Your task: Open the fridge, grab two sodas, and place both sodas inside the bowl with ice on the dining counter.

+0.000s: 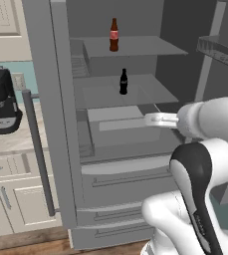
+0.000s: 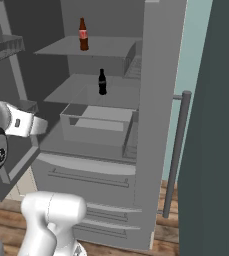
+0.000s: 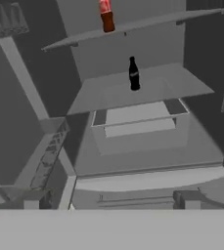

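Observation:
The fridge [image 1: 41, 74] stands with both doors swung open, its grey shelves lit. One soda [image 1: 114, 35] with a red label stands upright on the top shelf, also seen in the right base view [image 2: 83, 34] and the hand view [image 3: 106, 15]. A second soda [image 1: 123, 82], darker, stands on the shelf below [image 2: 102, 82] [image 3: 134, 74]. My gripper [image 3: 111, 200] is open and empty, in front of the fridge at drawer height, below both bottles and apart from them. The bowl with ice and the dining counter are out of view.
A clear crisper drawer [image 1: 120, 124] sits under the lower shelf, with closed freezer drawers [image 1: 125, 179] beneath. Door bins [image 1: 220, 50] jut from the open right door. A black coffee machine [image 1: 3, 99] stands on the wall counter to the left.

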